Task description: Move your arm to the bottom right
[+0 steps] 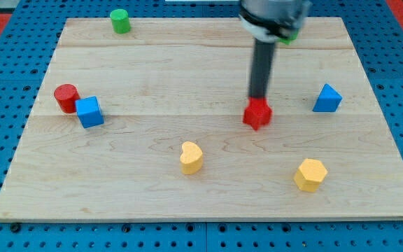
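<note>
My tip (pixel 258 97) is at the end of the dark rod that comes down from the view's top. It touches the top edge of a red block (pixel 257 114) near the middle right of the wooden board (pixel 152 203). A yellow hexagonal block (pixel 310 174) lies towards the view's bottom right, well below and right of the tip. A blue triangular block (pixel 327 99) lies to the tip's right.
A yellow heart-shaped block (pixel 191 157) lies below and left of the tip. A red cylinder (pixel 66 97) touches a blue cube (pixel 89 112) at the view's left. A green cylinder (pixel 120 21) stands at the top left. A green block (pixel 289 36) is mostly hidden behind the arm.
</note>
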